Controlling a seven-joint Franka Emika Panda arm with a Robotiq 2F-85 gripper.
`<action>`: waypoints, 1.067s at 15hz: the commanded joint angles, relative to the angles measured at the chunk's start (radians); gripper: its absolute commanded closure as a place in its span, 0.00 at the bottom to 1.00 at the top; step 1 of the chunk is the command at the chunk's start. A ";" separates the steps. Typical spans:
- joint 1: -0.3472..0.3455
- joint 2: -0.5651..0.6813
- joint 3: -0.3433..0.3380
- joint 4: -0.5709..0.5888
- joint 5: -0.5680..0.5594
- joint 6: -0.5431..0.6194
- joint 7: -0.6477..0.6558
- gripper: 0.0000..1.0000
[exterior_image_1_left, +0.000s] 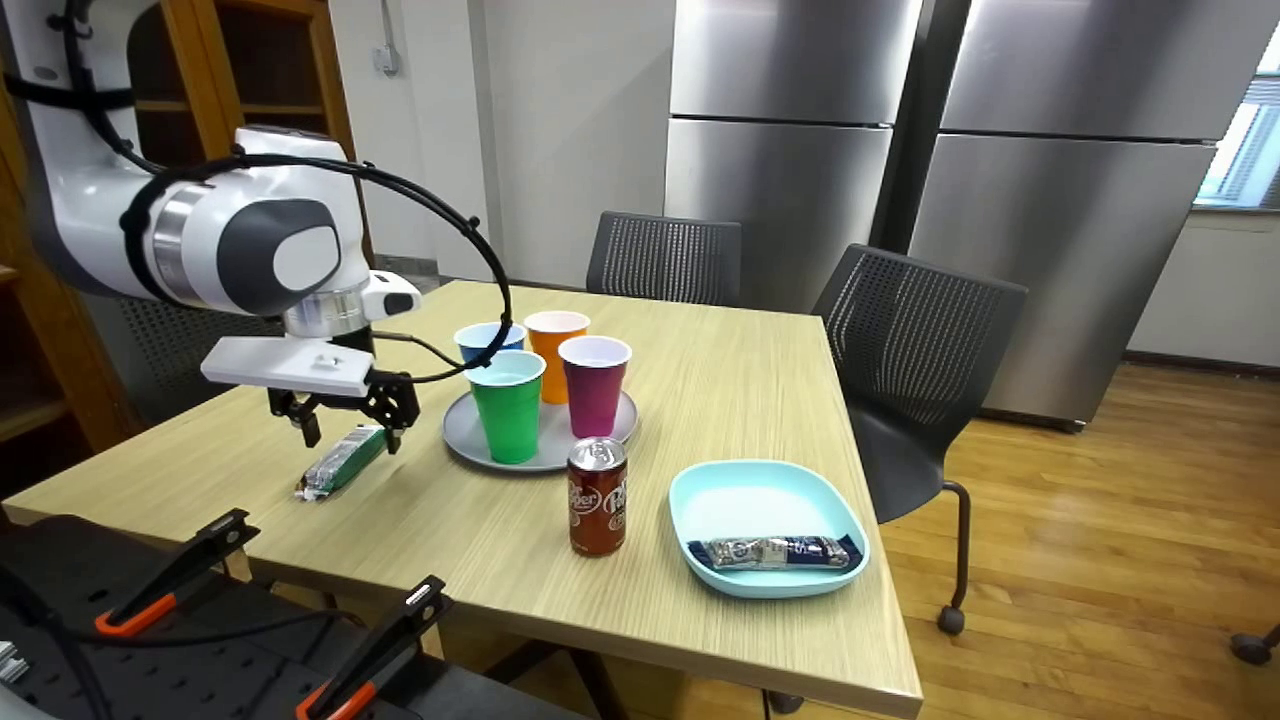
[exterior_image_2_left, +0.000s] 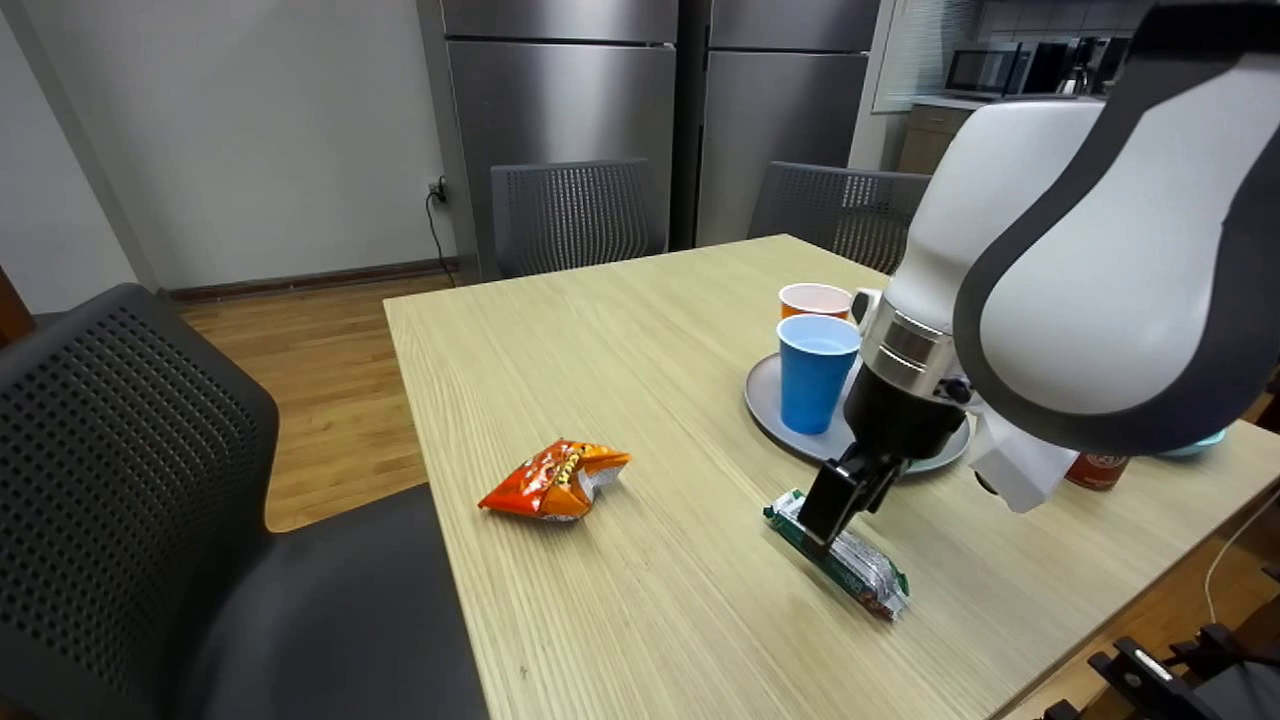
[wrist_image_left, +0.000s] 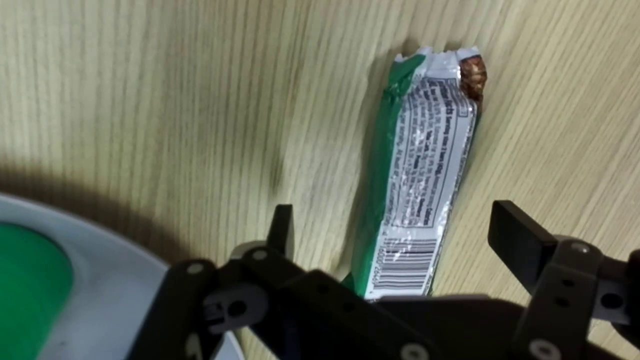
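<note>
My gripper (exterior_image_1_left: 352, 438) is open and empty, pointing down over a snack bar in a green and silver wrapper (exterior_image_1_left: 343, 462). In the wrist view the two fingertips (wrist_image_left: 392, 222) stand on either side of the bar (wrist_image_left: 425, 160), with a gap on both sides. The bar lies flat on the table, its barcode end partly hidden behind the gripper body. In an exterior view the gripper (exterior_image_2_left: 835, 515) covers part of the bar (exterior_image_2_left: 870, 575). A grey plate (exterior_image_1_left: 462, 430) beside it carries a green cup (exterior_image_1_left: 508, 412), a purple cup (exterior_image_1_left: 594, 390), an orange cup (exterior_image_1_left: 552, 350) and a blue cup (exterior_image_2_left: 812, 380).
A soda can (exterior_image_1_left: 597, 510) stands in front of the plate. A light blue dish (exterior_image_1_left: 690, 495) holds a dark blue and silver bar (exterior_image_1_left: 775, 552). An orange chip bag (exterior_image_2_left: 555, 482) lies near the table edge. Black clamps (exterior_image_1_left: 375, 650) and chairs (exterior_image_1_left: 900, 370) stand around the table.
</note>
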 joint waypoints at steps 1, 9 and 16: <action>0.070 0.003 -0.051 -0.009 -0.024 0.039 0.077 0.00; 0.123 0.006 -0.088 -0.004 -0.024 0.029 0.113 0.42; 0.118 -0.025 -0.083 -0.017 -0.028 0.002 0.114 0.89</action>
